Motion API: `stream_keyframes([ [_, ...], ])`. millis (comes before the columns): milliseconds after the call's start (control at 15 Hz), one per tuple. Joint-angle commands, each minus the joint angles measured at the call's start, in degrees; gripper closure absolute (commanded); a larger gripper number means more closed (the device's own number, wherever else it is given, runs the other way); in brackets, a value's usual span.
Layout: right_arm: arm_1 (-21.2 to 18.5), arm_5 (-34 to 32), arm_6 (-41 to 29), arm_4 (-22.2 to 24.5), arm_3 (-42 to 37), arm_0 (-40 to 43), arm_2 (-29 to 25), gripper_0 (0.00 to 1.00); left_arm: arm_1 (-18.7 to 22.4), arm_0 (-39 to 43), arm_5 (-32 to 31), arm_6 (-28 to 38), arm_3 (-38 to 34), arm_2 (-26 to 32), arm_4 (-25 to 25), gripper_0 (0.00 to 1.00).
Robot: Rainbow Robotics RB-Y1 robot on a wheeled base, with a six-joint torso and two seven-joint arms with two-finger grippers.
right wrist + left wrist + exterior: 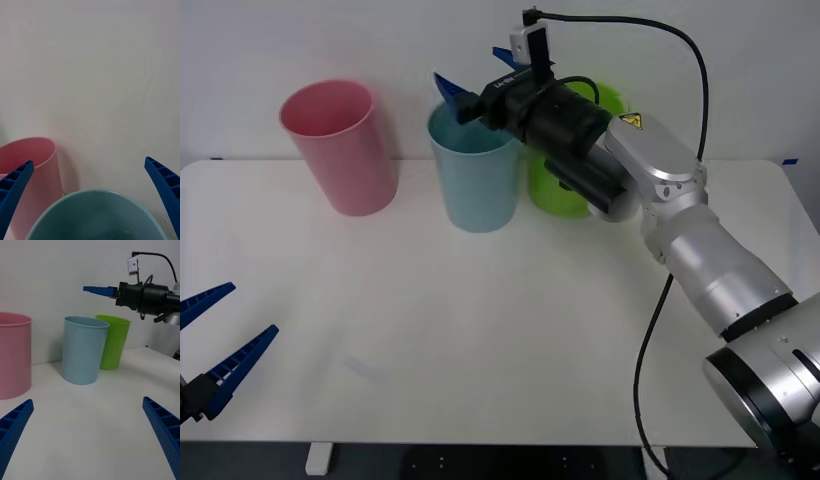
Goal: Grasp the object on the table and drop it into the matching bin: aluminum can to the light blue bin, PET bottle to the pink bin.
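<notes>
**Right gripper above the light blue bin**

Our right gripper (480, 80) hangs spread and empty over the light blue bin (475, 185) at the table's (500, 330) far edge, the pink bin (345, 150) beside it. Our left gripper (215, 345) waits spread at the near left corner. We cannot see the can.

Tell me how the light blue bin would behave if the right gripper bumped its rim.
The light blue bin stands tall and tapers toward its base, so a knock at the rim would probably tip it rather than slide it. Its thin plastic wall looks light, so little would hold it down. The right gripper hangs open just above the rim, and the lime green bin right beside it might catch a fall that way.
</notes>
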Motion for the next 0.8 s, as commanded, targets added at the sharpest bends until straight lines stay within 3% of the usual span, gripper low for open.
stream_keyframes([
  [67, -5.35, -0.34, -0.43, -4.31, -8.89, 5.26, 3.79, 0.00, 0.00, 0.00, 0.00, 0.00, 0.00, 0.00, 0.00, 0.00],
  [200, -11.41, -0.34, -0.08, -9.05, -17.24, 9.83, 6.60, 0.00, 0.00, 0.00, 0.00, 0.00, 0.00, 0.00, 0.00, 0.00],
  [467, -21.96, -2.54, 0.36, -14.85, -30.60, 20.12, 6.60, 0.00, 0.00, 0.00, 0.00, 0.00, 0.00, 0.00, 0.00, 0.00],
  [800, -26.44, -14.40, 2.29, -16.00, -32.09, 29.43, -0.16, 0.00, 0.00, 0.00, 0.00, 0.00, 0.00, 0.00, 0.00, 0.00],
])
